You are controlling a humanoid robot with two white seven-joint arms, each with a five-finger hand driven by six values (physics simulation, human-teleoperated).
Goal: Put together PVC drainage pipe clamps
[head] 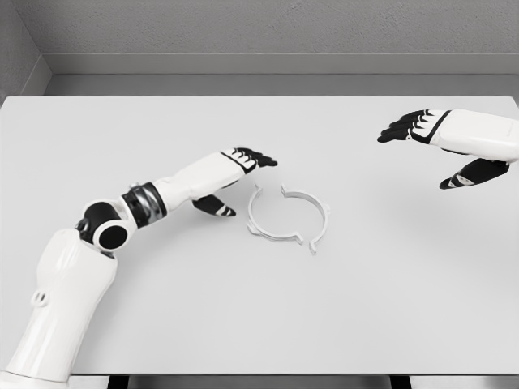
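grey walls back a plain white table [162, 324]. on it, near the middle, lies a thin white plastic pipe clamp ring [288, 215] of two half-hoops lying close but not joined, tabs sticking out. the left hand [239, 172] hovers just left of the ring, fingers [258, 156] spread, holding nothing. the right hand [454, 142] hangs well apart at far right, fingers also relaxed. this looks like the reaching step; next the left hand must close on the ring's left half.
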